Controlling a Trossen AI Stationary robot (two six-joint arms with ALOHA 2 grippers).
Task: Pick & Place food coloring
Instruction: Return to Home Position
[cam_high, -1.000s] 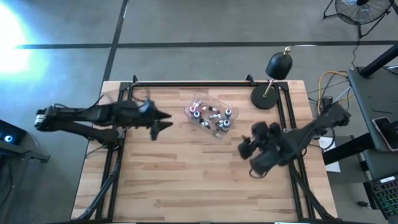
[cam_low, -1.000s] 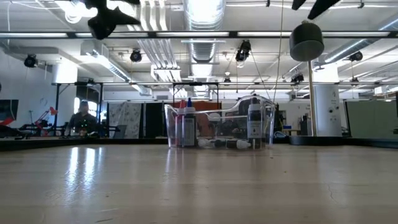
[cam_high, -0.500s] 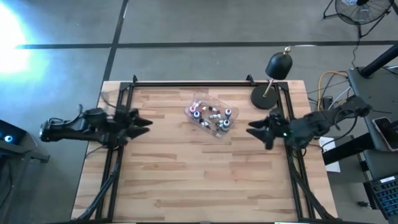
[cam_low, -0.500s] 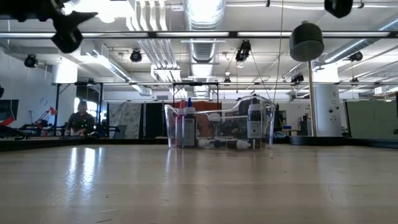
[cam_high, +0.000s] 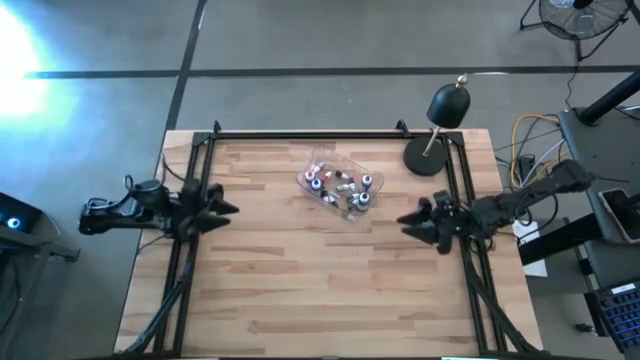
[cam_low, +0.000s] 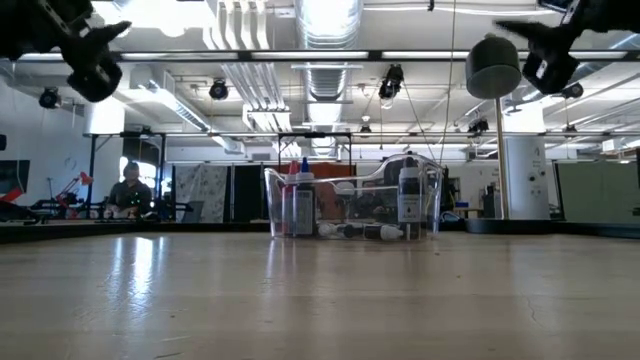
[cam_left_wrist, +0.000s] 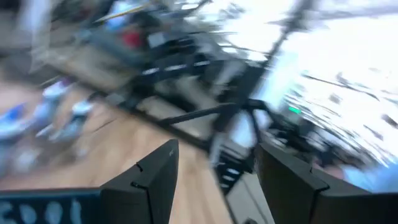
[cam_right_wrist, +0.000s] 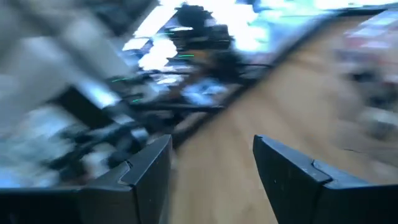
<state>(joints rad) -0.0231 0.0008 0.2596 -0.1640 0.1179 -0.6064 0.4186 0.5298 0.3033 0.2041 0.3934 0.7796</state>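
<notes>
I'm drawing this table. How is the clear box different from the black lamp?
The clear tray is see-through and low; the black lamp is dark and taller. The tray holds the food coloring bottles; the lamp holds nothing. The tray lies between the left gripper and right gripper; the lamp stands by a corner. Both rest on the wooden table.

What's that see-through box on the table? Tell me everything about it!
The clear plastic tray is a rectangular box with see-through walls and an open top. It sits flat, turned at an angle, near the middle of the wooden table. Inside are the food coloring bottles, capped white, red or blue; a few stand upright, others lie on its floor. Only the table and bottles touch it.
</notes>
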